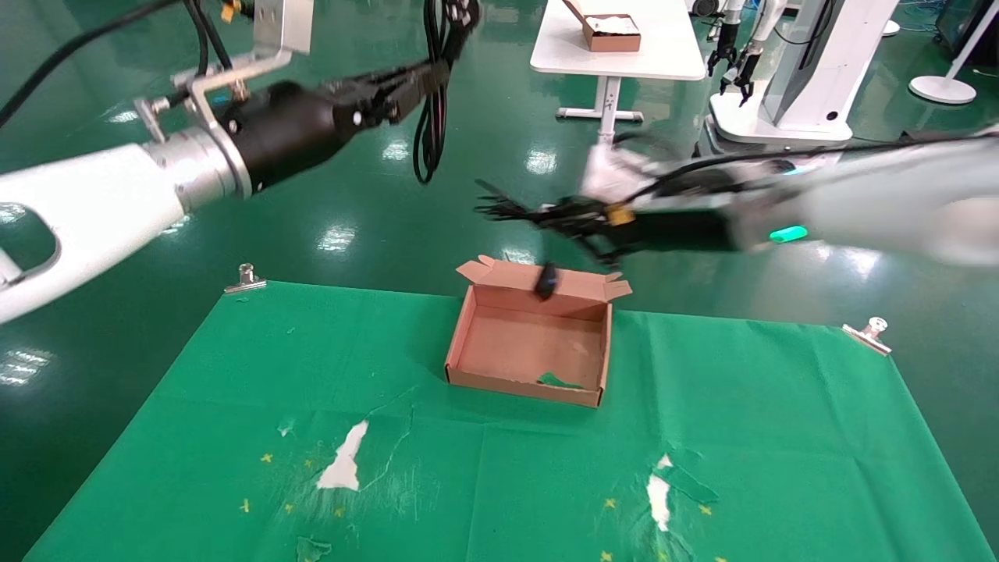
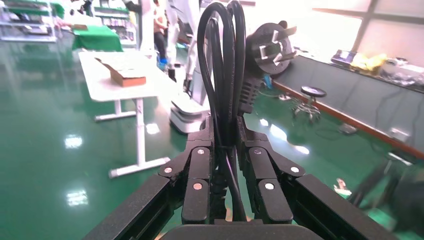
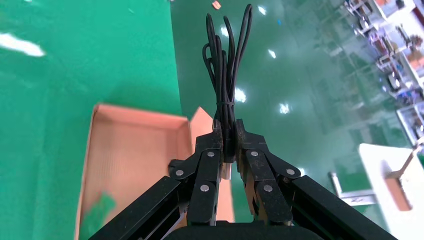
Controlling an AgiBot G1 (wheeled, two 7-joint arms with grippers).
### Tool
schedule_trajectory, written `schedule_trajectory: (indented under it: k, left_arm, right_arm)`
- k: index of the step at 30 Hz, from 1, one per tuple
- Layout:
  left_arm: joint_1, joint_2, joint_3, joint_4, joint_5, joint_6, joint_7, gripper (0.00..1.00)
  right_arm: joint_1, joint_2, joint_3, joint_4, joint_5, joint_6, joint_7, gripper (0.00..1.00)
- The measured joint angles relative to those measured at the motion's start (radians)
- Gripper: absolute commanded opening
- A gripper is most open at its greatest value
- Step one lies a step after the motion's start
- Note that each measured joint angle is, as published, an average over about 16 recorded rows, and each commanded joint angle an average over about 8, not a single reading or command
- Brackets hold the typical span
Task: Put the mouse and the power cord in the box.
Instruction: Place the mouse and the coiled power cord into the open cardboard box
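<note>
The box stands open at the far middle of the green-covered table, its flaps along the far edge; the right wrist view also shows it. My left gripper is high at the upper left, shut on the power cord. Its coil and pronged plug stick up past the gripper. My right gripper reaches in from the right, above the box's far edge, blurred. It is shut on the bundled thin cable of the mouse, which dangles by the box's far wall.
Metal clamps pin the green cloth, which has torn white patches near the front. A green scrap lies inside the box. Behind, a white table carries a smaller brown box, beside another robot.
</note>
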Motion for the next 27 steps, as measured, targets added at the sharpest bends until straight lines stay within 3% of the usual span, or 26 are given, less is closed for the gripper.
schedule_trajectory:
  k: [6,8,9,15,17,27]
  left_arm:
    - [-0.024,-0.002,0.005,0.023,0.009,0.023,0.014,0.00]
    - [-0.028,-0.010,0.012,0.038,0.022,0.045,0.019,0.00]
    - [-0.030,-0.015,0.016,0.047,0.030,0.058,0.022,0.00]
    - [-0.043,-0.037,0.044,0.107,0.079,0.132,0.059,0.00]
    - [-0.047,-0.036,0.053,0.126,0.093,0.148,0.078,0.00]
    - [-0.045,0.016,0.080,0.146,0.134,0.128,0.173,0.00]
  right_arm:
    - [-0.100,-0.091,0.018,-0.027,0.035,0.174,-0.004,0.00]
    - [-0.130,-0.106,0.019,-0.026,0.043,0.215,0.000,0.04]
    - [-0.144,-0.110,0.019,-0.024,0.046,0.232,0.003,0.12]
    - [-0.204,-0.117,0.008,0.007,0.062,0.265,0.028,0.86]
    - [-0.213,-0.116,0.002,0.015,0.066,0.264,0.037,1.00]
    - [-0.219,-0.105,-0.016,0.008,0.088,0.292,0.058,1.00]
